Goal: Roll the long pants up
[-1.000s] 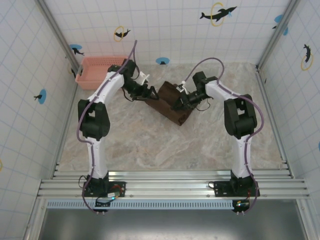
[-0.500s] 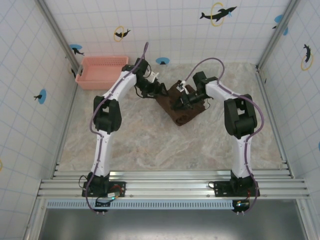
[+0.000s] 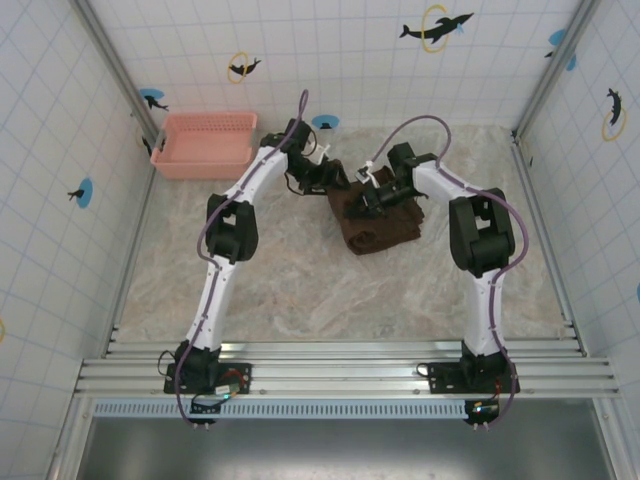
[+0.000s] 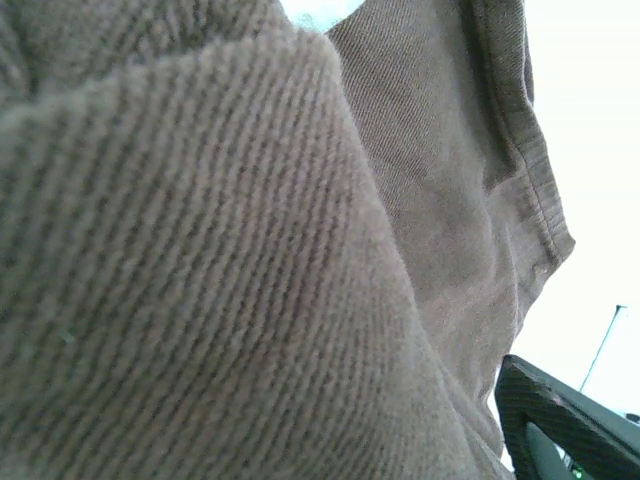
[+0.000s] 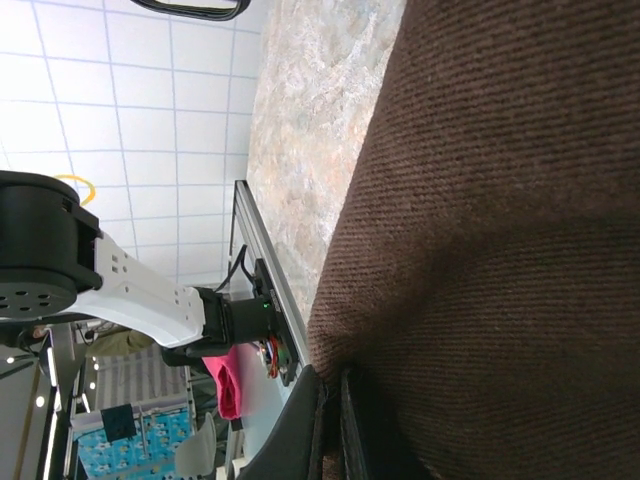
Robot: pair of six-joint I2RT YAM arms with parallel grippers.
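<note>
Top external view gives you the long pants (image 3: 378, 226) as a compact brown bundle, already largely rolled or folded, on the counter (image 3: 300, 290) right of centre and toward the far side, well apart from the pink basket (image 3: 205, 143) in the far left corner. The left pincer (image 3: 335, 178) sits at the bundle's far left edge and the right pincer (image 3: 362, 200) is on its upper face just beside it.

From the left wrist camera the ribbed cloth (image 4: 200, 250) is pressed right up against the lens, with one dark finger (image 4: 570, 425) at the lower right. You cannot tell from this whether that pincer is spread or closing on fabric. From the right wrist camera the fingers (image 5: 305, 430) are pressed together at the foot of the picture, with the edge of the cloth (image 5: 500, 250) running down to them. It looks like a thin fold is pinched there, though the tips are too cropped to be sure.

Expect this fabric to be soft, limp and fairly light, with a fine corduroy-like rib that should grip the pads well rather than slide. It will not hold a shape by itself, so a loose roll is likely to sag or spring open once let go. Take hold at the outer edge of the roll, through several layers at once, one pincer toward each end. A single-layer pinch would only peel the top ply away.
</note>
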